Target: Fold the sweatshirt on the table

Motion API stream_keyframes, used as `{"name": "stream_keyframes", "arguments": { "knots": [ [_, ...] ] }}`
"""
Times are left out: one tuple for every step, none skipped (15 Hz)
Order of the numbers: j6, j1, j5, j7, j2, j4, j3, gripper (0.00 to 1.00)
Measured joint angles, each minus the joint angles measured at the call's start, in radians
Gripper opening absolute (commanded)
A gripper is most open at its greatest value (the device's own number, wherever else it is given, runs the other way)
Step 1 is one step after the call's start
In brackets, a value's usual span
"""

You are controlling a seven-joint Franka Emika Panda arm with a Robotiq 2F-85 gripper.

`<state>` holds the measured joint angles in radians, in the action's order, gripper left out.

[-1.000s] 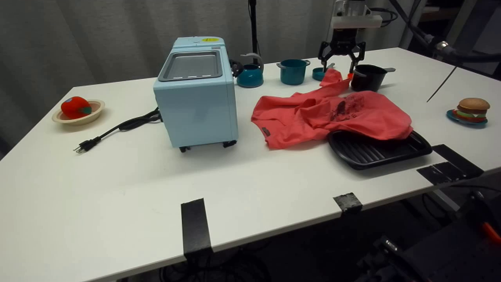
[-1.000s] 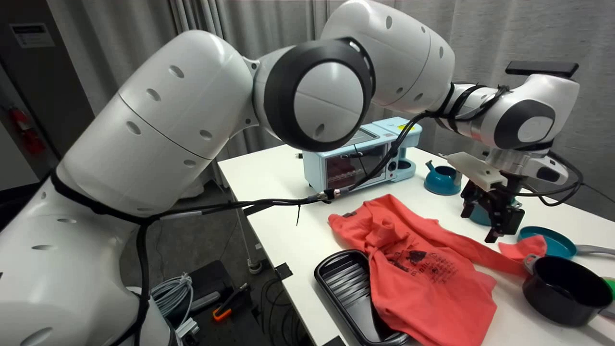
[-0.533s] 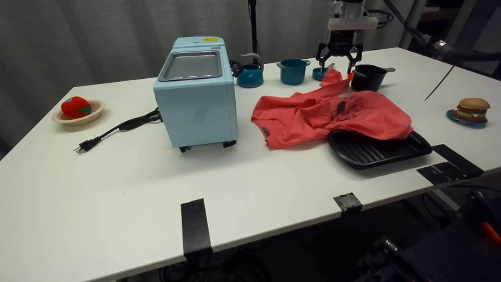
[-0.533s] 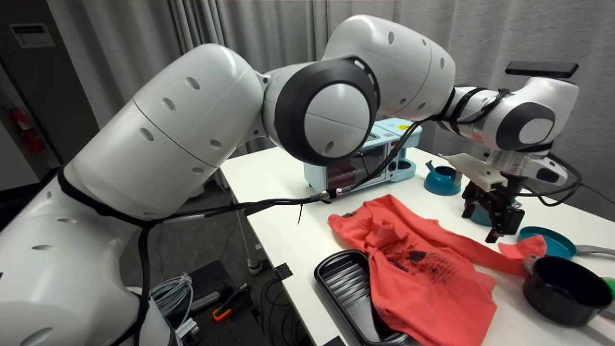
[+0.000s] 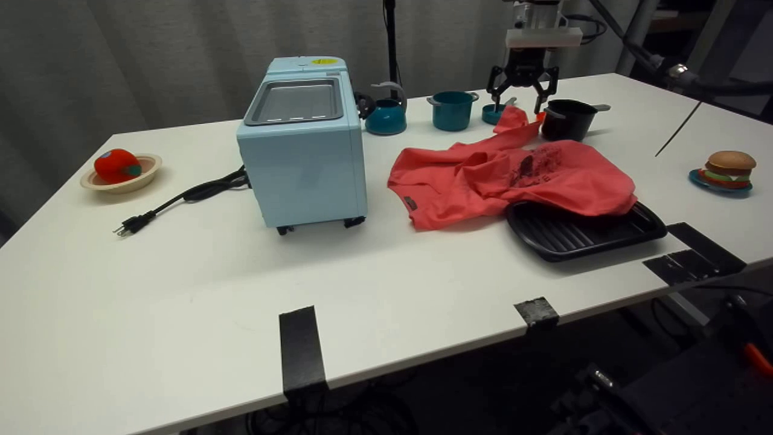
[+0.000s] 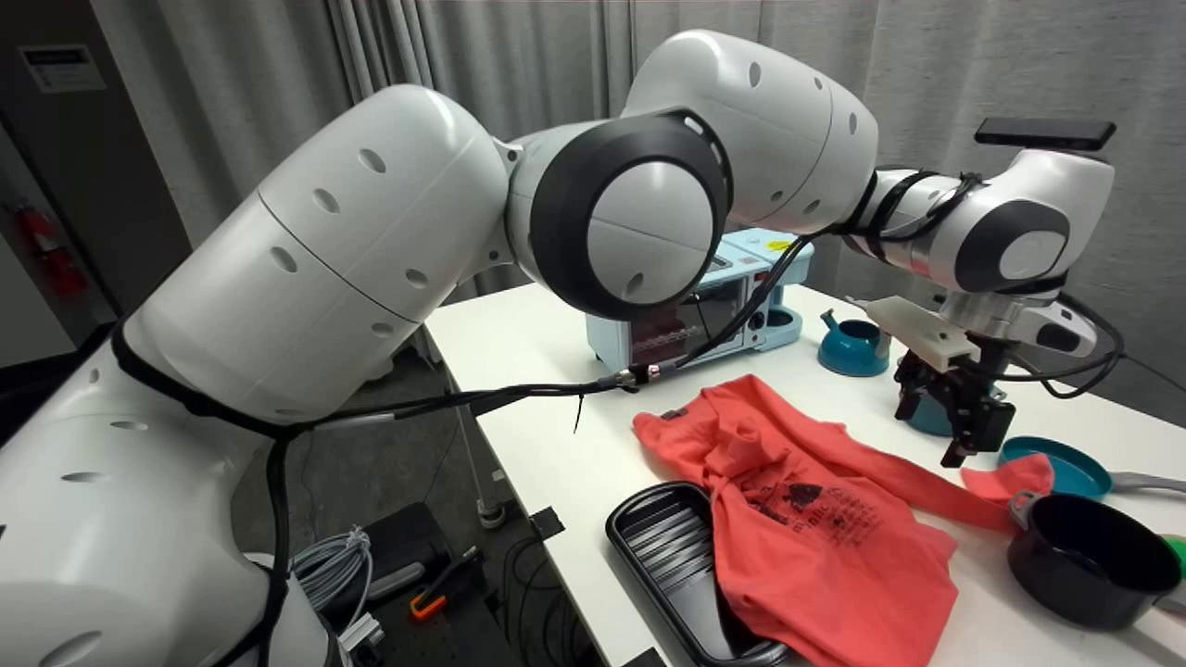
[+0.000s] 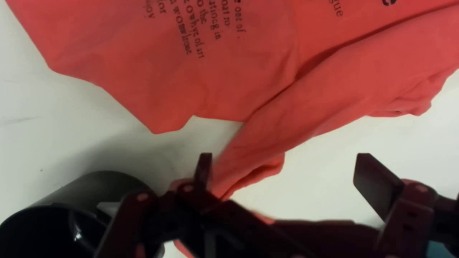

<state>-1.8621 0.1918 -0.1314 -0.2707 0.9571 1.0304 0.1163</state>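
lying rumpled right of centre in an exterior view, the coral-red sweatshirt, dark print uppermost, spreads over the table and part of a black tray. the gripper hangs near a sleeve, fingers spread wide. upper right stands a black pot; far left, a bowl holds a red thing; far right, a plate bears a burger.

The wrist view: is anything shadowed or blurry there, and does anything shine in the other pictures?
Wrist view: a soft shadow lies on the table beside the dark pot; the gripper looks dark and blurred toward the bottom edge. In an exterior view, the white arm and ridged black tray gleam.
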Motion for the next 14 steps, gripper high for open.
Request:
{"name": "stream_keyframes", "arguments": {
  "knots": [
    [-0.024, 0.0, 0.0, 0.0, 0.001, 0.001, 0.0, 1.0],
    [-0.048, 0.0, 0.0, 0.0, 0.001, 0.003, 0.0, 1.0],
    [-0.068, 0.0, 0.0, -0.001, 0.001, 0.006, 0.0, 1.0],
    [-0.084, 0.0, 0.0, -0.001, 0.001, 0.01, 0.0, 1.0],
    [-0.091, 0.0, 0.0, -0.001, 0.001, 0.014, 0.0, 1.0],
    [-0.095, 0.0, 0.0, -0.002, 0.001, 0.017, 0.0, 1.0],
    [-0.096, 0.0, 0.002, -0.004, 0.001, 0.019, 0.0, 1.0],
    [-0.096, 0.0, 0.005, -0.008, 0.001, 0.022, 0.001, 1.0],
    [-0.096, 0.0, 0.006, -0.01, 0.001, 0.023, 0.002, 1.0],
    [-0.096, 0.0, 0.007, -0.013, 0.001, 0.025, 0.003, 1.0],
    [-0.096, 0.0, 0.008, -0.016, 0.001, 0.025, 0.004, 1.0],
    [-0.095, 0.0, 0.008, -0.021, 0.001, 0.026, 0.005, 1.0],
    [-0.095, 0.0, 0.009, -0.027, 0.001, 0.026, 0.006, 1.0],
    [-0.095, 0.0, 0.01, -0.033, 0.001, 0.026, 0.008, 1.0]
  ]
}}
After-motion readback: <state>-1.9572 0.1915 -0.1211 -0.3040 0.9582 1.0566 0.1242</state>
